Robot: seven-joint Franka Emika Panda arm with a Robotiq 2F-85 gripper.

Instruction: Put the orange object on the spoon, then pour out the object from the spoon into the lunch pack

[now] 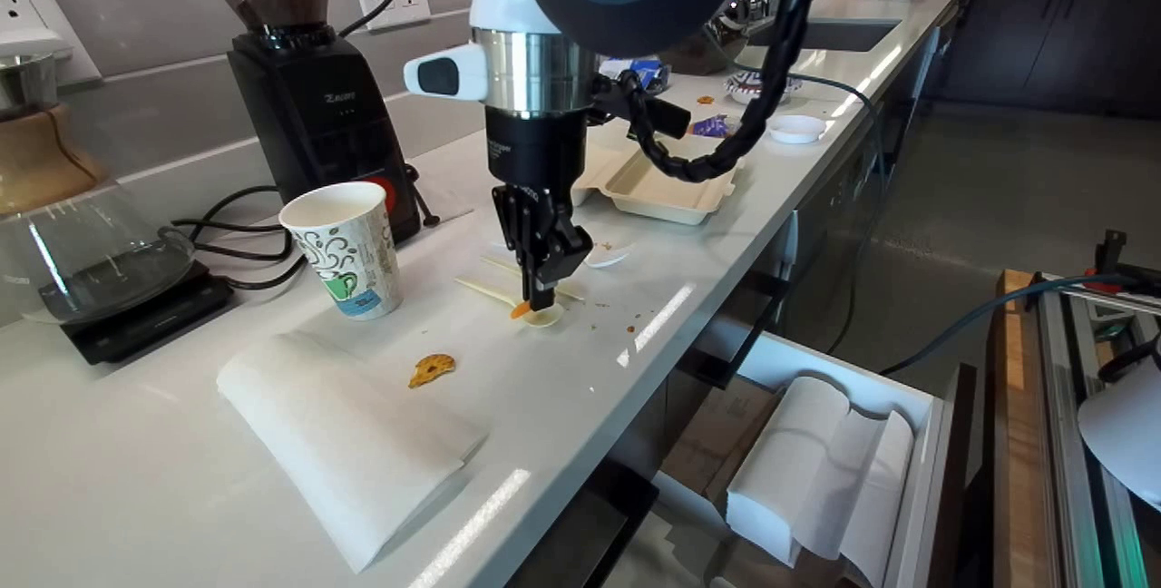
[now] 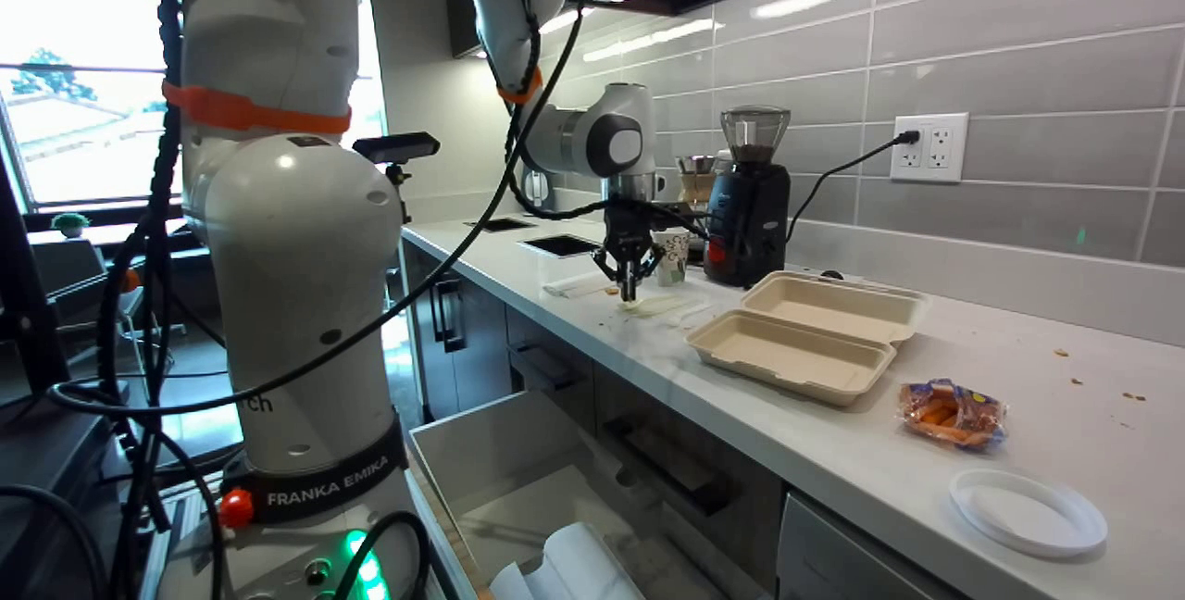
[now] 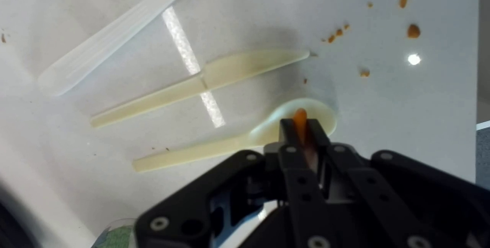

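I've got the claw (image 3: 301, 129) pinching the orange object (image 3: 300, 117) over the scoop end of the spoon (image 3: 241, 143); can't tell if they touch. I'd call this the loading step. Next, I reckon, is a gentle release, then gripping the handle to pour into the lunch pack (image 2: 792, 357), well apart from the spoon.

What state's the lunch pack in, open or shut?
Open: in an exterior view the lunch pack lies unfolded, showing the insides of both halves.
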